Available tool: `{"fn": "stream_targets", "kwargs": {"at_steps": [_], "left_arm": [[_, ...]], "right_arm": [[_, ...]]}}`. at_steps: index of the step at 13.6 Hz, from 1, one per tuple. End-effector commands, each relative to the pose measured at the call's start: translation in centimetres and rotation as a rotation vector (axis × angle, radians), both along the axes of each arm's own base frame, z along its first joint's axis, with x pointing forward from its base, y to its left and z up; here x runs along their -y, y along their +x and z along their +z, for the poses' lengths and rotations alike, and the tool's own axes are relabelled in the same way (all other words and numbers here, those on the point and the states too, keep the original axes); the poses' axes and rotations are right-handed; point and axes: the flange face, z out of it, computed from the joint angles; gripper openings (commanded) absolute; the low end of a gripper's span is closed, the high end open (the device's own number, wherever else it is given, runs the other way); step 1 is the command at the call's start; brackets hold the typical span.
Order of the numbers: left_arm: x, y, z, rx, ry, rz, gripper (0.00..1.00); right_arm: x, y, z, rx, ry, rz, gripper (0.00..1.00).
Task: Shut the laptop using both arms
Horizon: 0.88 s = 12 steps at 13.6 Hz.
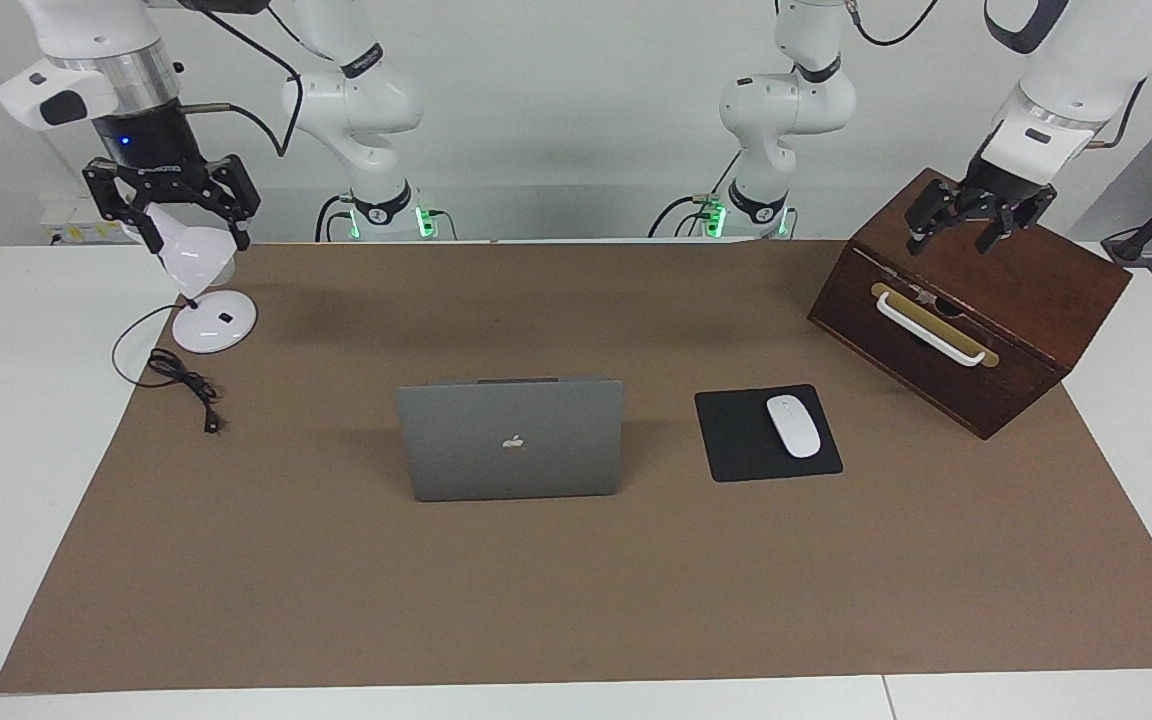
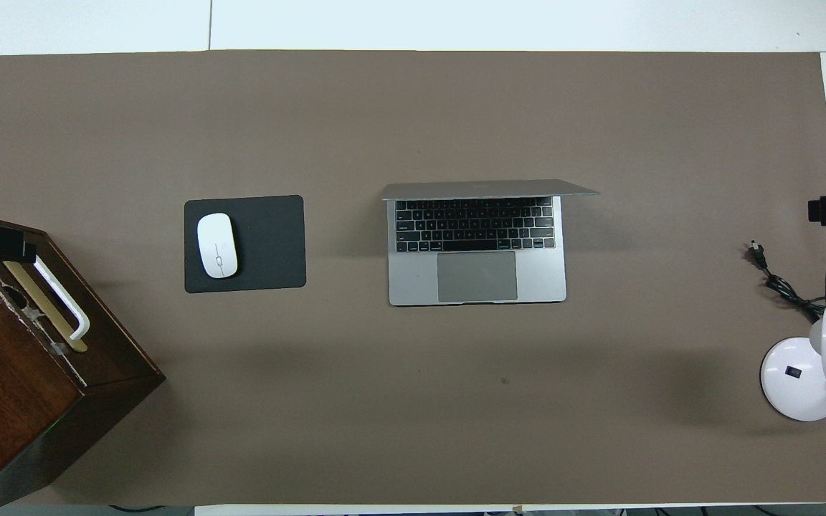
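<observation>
Nothing's really happening yet: the laptop [image 1: 511,438], thin silver-grey metal with rounded corners, is sitting wide open mid-frame on the matte brown mat [image 1: 576,590]. The right gripper [image 1: 172,205] is hanging upper left over the glossy white lamp [image 1: 206,290], and the left gripper [image 1: 978,222] upper right over the dark wooden box [image 1: 976,320], both spread open and holding nothing. I'd guess both are needing to swing in to the lid's top edge and push it down together.

Two high opposed views, shared table [image 1: 576,560]
</observation>
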Motion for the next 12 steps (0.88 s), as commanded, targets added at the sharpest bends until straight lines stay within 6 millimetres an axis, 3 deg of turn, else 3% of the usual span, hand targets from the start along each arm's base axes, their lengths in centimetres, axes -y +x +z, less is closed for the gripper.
{"fn": "stream_targets", "kwargs": {"at_steps": [1,12], "left_arm": [[0.0,-0.5,0.0,0.001,0.013,-0.008,1.0],[0.0,-0.4,0.1,0.009,0.014,0.006,1.0]], "right_arm": [[0.5,0.5,0.1,0.061,0.013,-0.002,1.0],[0.4,1.5,0.1,0.044,0.019,-0.04,1.0]]}}
